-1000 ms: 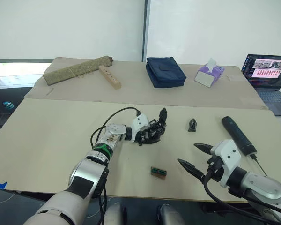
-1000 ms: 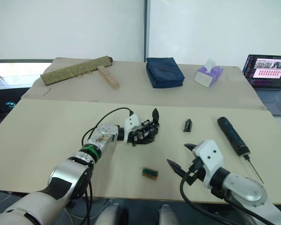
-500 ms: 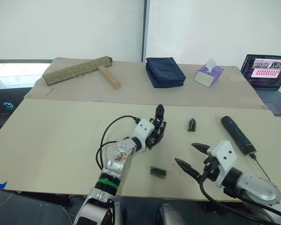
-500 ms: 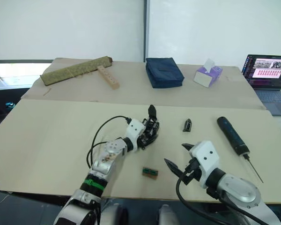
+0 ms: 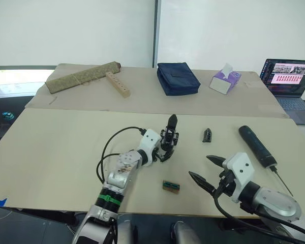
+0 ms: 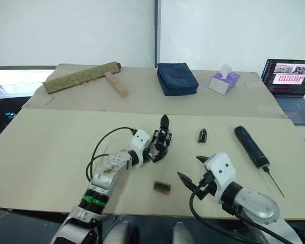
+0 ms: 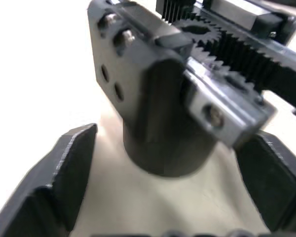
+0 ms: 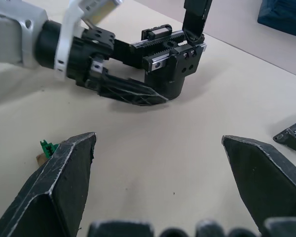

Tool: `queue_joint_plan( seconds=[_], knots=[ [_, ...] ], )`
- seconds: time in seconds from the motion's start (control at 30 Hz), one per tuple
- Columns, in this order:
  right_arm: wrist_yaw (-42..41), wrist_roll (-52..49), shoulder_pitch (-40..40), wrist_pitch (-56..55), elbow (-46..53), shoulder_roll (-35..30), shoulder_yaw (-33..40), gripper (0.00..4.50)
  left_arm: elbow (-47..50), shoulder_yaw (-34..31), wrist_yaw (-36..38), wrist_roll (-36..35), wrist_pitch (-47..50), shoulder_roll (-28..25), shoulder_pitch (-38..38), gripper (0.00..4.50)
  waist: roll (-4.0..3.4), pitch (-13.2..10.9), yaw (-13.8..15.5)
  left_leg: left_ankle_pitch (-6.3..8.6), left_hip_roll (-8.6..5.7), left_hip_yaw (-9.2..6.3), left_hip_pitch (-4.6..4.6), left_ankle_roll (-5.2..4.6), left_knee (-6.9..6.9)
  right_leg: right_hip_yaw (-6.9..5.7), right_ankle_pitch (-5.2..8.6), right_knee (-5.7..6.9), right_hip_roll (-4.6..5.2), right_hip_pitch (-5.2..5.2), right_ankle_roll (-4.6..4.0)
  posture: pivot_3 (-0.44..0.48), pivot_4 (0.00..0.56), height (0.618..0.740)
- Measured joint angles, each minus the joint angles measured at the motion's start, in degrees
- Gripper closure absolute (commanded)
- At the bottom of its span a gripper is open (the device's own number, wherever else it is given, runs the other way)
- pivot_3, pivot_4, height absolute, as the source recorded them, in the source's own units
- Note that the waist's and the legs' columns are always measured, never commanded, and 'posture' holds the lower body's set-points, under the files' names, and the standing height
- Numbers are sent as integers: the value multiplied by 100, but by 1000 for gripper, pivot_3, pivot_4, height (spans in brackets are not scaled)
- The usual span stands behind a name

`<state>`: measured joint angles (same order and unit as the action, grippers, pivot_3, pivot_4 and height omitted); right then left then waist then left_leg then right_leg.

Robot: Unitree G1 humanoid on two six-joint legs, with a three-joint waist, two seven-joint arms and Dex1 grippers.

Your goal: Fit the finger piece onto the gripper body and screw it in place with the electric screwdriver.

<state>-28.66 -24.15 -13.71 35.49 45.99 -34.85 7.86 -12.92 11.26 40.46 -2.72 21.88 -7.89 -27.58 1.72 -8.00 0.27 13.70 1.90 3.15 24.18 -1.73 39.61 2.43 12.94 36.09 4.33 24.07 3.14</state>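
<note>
Two arms work over the table (image 5: 51, 147). The screwdriver (image 5: 258, 146) lies unused at the right edge. Mid-table, the left gripper (image 5: 161, 152) straddles the gripper body (image 5: 169, 137), fingers spread, probably steadying it upright. The right gripper (image 5: 205, 169) hangs open, near the finger piece (image 5: 207, 134), likely its next pickup.

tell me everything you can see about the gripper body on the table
The gripper body is a chunky black plastic part standing upright on its round base on the tan table. It carries toothed racks, a gear, silver screws and one pointed finger sticking up. The left tool reaches around its base, fingers either side; whether they touch is unclear.
</note>
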Motion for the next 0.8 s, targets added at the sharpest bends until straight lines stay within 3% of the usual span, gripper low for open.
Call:
queue_joint_plan(
  seconds=[0.1, 0.23, 0.37, 0.53, 0.63, 0.7, 0.73, 0.8],
  knots=[
    [-56, 0, 50, -7, -60, -14, 34, 0, -1408, 143, 1117, -54, -1000, -516, -825, 83, 1, -1, 34, 0, -2, 21, 0, 0, 6, -5, 0, 0, -1, -2, -4, 0, 150, 738],
    [-126, -4, 154, -14, -78, -52, 62, 0, -3579, 147, 2399, -9, -2644, -561, -2026, 83, 1, 0, 54, 4, -8, 27, 14, -6, 9, -7, 1, -15, 6, -3, -2, 0, 150, 738],
    [-141, -18, 172, -12, -79, -60, 72, 0, -5040, 111, 2213, 253, -3439, -145, -2600, 83, 5, -2, 72, 12, -11, 27, 40, -19, 20, -6, -3, -27, 9, 5, 9, 0, 150, 738],
    [-157, -27, 144, -9, -75, -65, 82, 0, -5664, -108, 2179, 265, -3628, 110, -2897, 83, 8, -5, 38, 11, -7, 24, 35, -19, 25, -7, -8, -14, 5, 8, 15, 0, 150, 738],
    [-143, -26, 140, -5, -71, -65, 82, 0, -5785, -182, 2165, 284, -3711, 216, -2901, 946, 8, -5, 25, 11, -6, 22, 30, -19, 22, -5, -7, -11, 2, 8, 15, 0, 150, 738],
    [-124, -25, 135, 7, -46, -65, 81, 0, -5788, -229, 2234, 294, -3781, 215, -2891, 1907, 8, -4, 31, 11, -6, 22, 30, -19, 21, -5, -7, -9, 2, 8, 15, 0, 150, 738],
    [-122, -26, 130, 12, -30, -64, 80, 0, -5776, -247, 2258, 291, -3802, 221, -2870, 2136, 8, -4, 35, 11, -6, 22, 31, -19, 21, -5, -7, -9, 2, 8, 15, 0, 150, 738],
    [-115, -29, 103, 26, 8, -64, 81, 0, -5513, -294, 2322, 264, -3793, 245, -2667, 2105, 7, -4, 35, 11, -7, 22, 31, -19, 21, -5, -7, -11, 4, 8, 15, 0, 150, 738]
  ],
)
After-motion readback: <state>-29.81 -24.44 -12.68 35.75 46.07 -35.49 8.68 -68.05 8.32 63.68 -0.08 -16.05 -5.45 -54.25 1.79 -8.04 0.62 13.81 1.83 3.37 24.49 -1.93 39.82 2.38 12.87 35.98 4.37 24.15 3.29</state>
